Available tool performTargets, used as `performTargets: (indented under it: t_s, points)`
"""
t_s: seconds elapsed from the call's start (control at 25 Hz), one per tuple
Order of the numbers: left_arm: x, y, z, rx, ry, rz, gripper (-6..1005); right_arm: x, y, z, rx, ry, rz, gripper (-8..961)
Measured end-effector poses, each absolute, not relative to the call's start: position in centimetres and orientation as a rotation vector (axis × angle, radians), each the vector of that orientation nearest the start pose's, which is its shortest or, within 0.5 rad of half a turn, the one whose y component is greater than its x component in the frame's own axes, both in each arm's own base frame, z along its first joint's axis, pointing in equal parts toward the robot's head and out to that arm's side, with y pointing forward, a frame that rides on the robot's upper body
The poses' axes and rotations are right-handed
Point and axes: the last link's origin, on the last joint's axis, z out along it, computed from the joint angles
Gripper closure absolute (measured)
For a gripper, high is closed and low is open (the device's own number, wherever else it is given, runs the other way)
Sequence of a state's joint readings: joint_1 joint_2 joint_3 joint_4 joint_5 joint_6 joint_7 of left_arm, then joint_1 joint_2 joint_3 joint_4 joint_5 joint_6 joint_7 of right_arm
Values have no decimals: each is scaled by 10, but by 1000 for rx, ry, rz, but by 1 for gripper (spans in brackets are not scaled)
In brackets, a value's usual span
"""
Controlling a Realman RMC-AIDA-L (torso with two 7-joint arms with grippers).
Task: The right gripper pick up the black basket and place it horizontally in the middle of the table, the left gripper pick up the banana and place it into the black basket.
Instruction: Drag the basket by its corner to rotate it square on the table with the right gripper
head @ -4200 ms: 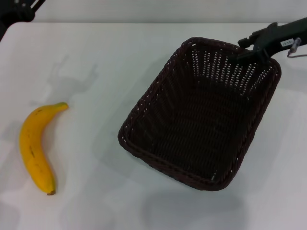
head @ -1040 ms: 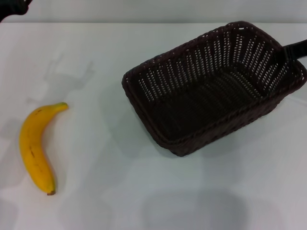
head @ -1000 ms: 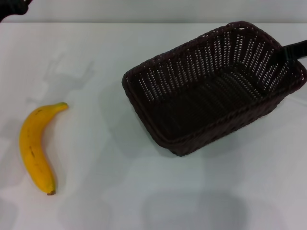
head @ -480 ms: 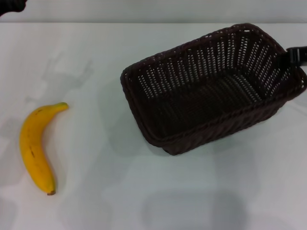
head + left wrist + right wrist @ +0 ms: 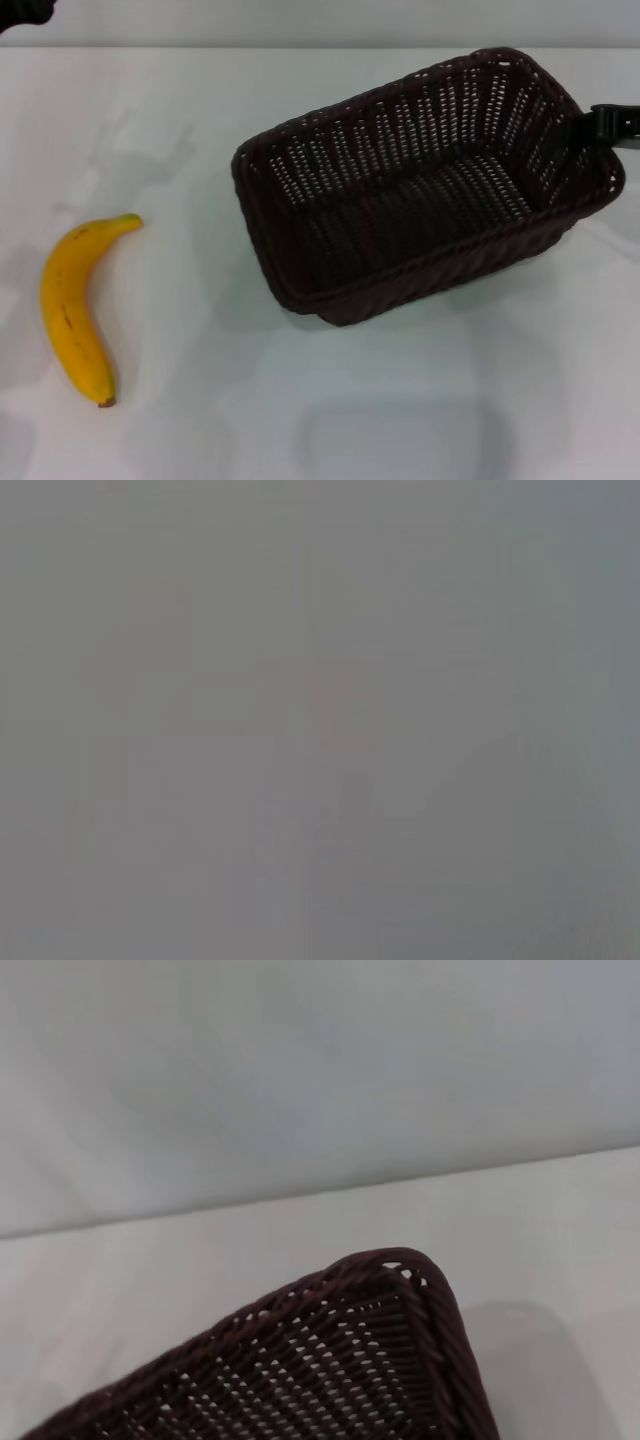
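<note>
The basket (image 5: 420, 190) sits right of centre on the table (image 5: 300, 400), its long axis running slightly askew, far right end highest in the head view. The right gripper (image 5: 608, 122) is at the basket's right short wall; it grips the rim, though only a black stub shows at the frame edge. Judge the basket as light and stiff, with an open weave and a braided rim (image 5: 400, 1270): take it by 1 wall just under the rim, where the jaw can pinch both faces. A 1-sided hold is likely to let it tilt.

The banana (image 5: 75, 305) lies on the table's left side, well apart from the basket. Treat it as soft, smooth and easily bruised: close across its thick middle, lightly.

The left gripper (image 5: 25, 12) is parked at the far left corner; its state cannot be told.
</note>
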State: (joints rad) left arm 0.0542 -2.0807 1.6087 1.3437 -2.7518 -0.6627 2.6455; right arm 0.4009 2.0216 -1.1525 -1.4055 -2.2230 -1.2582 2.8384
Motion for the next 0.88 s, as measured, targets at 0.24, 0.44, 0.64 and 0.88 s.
performTargets:
  t_s: [0.24,0.44,0.64,0.88]
  points:
    - [-212,322,79,-1674,-203,-834,126,208,365,66,-2114,1474,482,775]
    - [-212,322,79,-1673,-204,-833,127,205,359,60,-2108,1469,546,775]
    - [-213,322,80,-1672,-206,-832,127,203,354,47,-2104,1475,592,775]
    - [-217,321,81,-1665,-214,-824,127,201,348,31,-2093,1468,629,775]
